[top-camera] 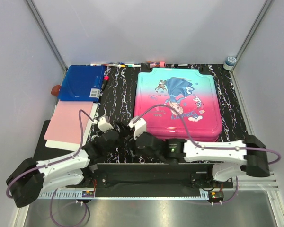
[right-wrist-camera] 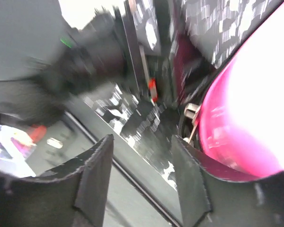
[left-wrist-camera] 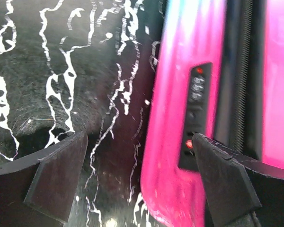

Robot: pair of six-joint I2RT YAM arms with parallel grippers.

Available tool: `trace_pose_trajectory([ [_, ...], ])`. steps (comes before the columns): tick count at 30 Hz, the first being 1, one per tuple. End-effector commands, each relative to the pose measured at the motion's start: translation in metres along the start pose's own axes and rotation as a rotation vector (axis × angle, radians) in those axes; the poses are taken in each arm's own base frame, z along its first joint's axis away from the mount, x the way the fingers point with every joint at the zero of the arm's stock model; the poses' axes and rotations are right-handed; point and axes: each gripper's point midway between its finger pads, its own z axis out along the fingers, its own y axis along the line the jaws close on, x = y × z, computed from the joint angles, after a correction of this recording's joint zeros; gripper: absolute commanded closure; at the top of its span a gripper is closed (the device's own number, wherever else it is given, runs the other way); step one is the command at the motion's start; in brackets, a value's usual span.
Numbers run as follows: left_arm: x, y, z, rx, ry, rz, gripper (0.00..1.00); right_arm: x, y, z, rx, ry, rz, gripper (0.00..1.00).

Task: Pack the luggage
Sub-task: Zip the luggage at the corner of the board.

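The luggage [top-camera: 178, 105] is lying flat and closed on the right half of the black marbled surface [top-camera: 118, 94], print side up, with its pink end nearest me. Along its left side wall I am seeing the combination lock [left-wrist-camera: 196, 113] and, beside it, the zip track [left-wrist-camera: 244, 71].

My left fingers [left-wrist-camera: 57, 179] are standing wide apart with nothing between them. One is hovering over bare surface and the other is just over the lock panel. My right fingers [right-wrist-camera: 94, 179] are also parted and gripping nothing, hanging near the case's near-left corner. That view is blurred, and the dark round shape there is my left arm.

Well to the left, the blue folder [top-camera: 80, 82] and a pink pad [top-camera: 68, 120] are lying outside the case, so I am judging the step in hand to be getting the shell open.

To do that well, I am thinking of working at the lock side:
- find the zip pull or latch first, which I cannot make out here
- pinch squarely, since the glossy curved wall will probably slip under a glancing grip
- use the other arm to press the lid's near edge, so the light case is not skating across the surface
- keep the two arms from crowding each other at that corner
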Motion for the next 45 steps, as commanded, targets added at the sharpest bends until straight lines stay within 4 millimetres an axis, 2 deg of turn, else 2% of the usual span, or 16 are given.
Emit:
trace_pose_trajectory([
  [1,0.0,-0.023,-0.015,0.148,0.092,0.07,0.01,-0.064,0.004,-0.039,-0.07,-0.188,0.059,0.37],
  [2,-0.003,-0.016,-0.013,0.137,0.086,0.071,0.01,-0.059,0.0,-0.046,-0.073,-0.167,0.044,0.36],
  [4,-0.007,-0.017,-0.018,0.171,0.086,0.062,0.01,-0.048,-0.007,-0.053,-0.071,-0.134,0.03,0.34],
  [5,-0.009,-0.014,-0.018,0.171,0.08,0.069,0.01,-0.045,-0.012,-0.062,-0.074,-0.121,0.025,0.33],
  [11,-0.016,-0.008,-0.026,0.198,0.052,0.115,0.01,-0.005,-0.039,-0.084,-0.058,-0.004,-0.001,0.29],
  [15,-0.019,-0.018,-0.028,0.267,0.049,0.121,0.01,0.019,-0.056,-0.084,0.0,0.052,0.024,0.28],
  [21,-0.017,-0.027,-0.028,0.298,0.083,0.143,0.01,0.038,-0.068,-0.086,0.047,0.095,0.08,0.28],
  [24,-0.021,-0.031,-0.03,0.306,0.082,0.137,0.01,0.054,-0.072,-0.086,0.067,0.156,0.079,0.29],
  [28,-0.039,-0.039,-0.034,0.337,0.055,0.106,0.01,0.077,-0.082,-0.078,0.127,0.225,0.054,0.29],
  [32,-0.05,-0.041,-0.033,0.335,0.043,0.103,0.01,0.083,-0.097,-0.068,0.226,0.22,0.034,0.28],
  [37,-0.051,-0.046,-0.035,0.375,0.067,0.1,0.01,0.093,-0.106,-0.059,0.28,0.237,0.014,0.28],
  [41,-0.053,-0.049,-0.036,0.4,0.062,0.145,0.01,0.097,-0.112,-0.059,0.297,0.243,0.013,0.28],
  [45,-0.051,-0.061,-0.041,0.48,0.082,0.207,0.01,0.1,-0.118,-0.06,0.311,0.237,0.077,0.28],
])
